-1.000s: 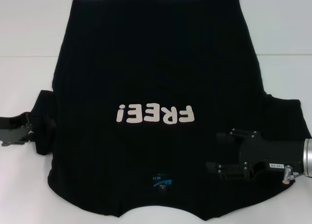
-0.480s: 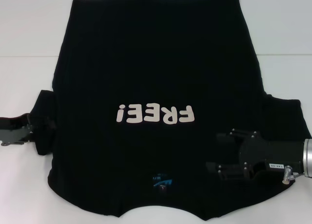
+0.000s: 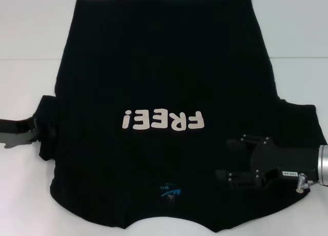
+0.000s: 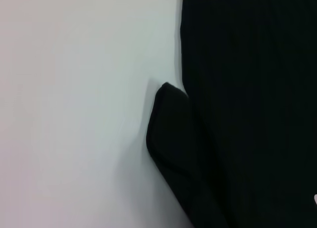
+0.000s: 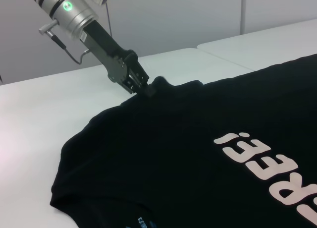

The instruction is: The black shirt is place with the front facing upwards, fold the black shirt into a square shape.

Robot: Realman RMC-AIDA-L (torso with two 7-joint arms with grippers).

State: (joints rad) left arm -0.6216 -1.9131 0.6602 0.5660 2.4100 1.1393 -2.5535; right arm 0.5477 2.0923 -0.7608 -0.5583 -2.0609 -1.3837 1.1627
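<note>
The black shirt [image 3: 164, 118] lies flat, front up, on the white table [image 3: 31, 31], collar and neck label [image 3: 169, 191] nearest the robot, hem at the far edge. Over the last second the left gripper [image 3: 35, 129] has barely moved at the folded-in left sleeve [image 3: 48, 128], and its fingers are closing. The right gripper [image 3: 233, 159] has barely moved above the right shoulder; its fingers stand apart, holding nothing. The head and right wrist views show the left gripper's fingertips [image 5: 147, 89] at the sleeve edge; whether they pinch cloth cannot be told. The left wrist view shows the sleeve's rounded fold beside the body.
</note>
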